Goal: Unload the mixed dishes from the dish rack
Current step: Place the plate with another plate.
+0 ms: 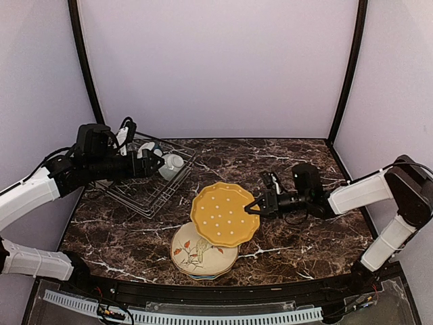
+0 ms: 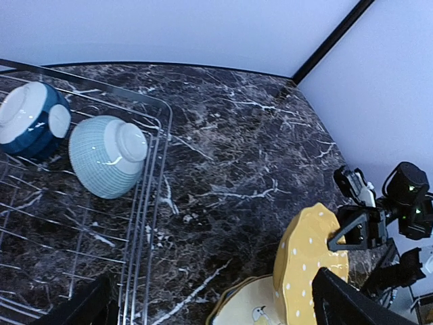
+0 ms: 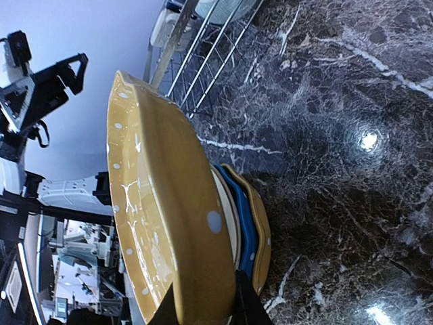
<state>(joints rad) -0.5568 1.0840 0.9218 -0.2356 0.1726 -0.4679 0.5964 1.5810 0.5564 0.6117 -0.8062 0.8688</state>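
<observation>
My right gripper point(image 1: 255, 206) is shut on the rim of a yellow white-dotted plate point(image 1: 223, 213) and holds it tilted above a stack of plates point(image 1: 203, 256) near the front edge. In the right wrist view the fingers point(image 3: 247, 305) pinch the yellow plate point(image 3: 162, 223), with cream, blue and yellow plates point(image 3: 254, 223) stacked under it. My left gripper point(image 1: 152, 164) is open and empty over the wire dish rack point(image 1: 145, 196). The rack point(image 2: 145, 203) holds a dark blue mug point(image 2: 30, 122) and a pale ribbed bowl point(image 2: 108, 156), both on their sides.
The dark marble table point(image 1: 291, 162) stretches right of the rack. The rack sits at the back left by the wall. The top plate of the stack point(image 2: 254, 311) is cream with a painted picture.
</observation>
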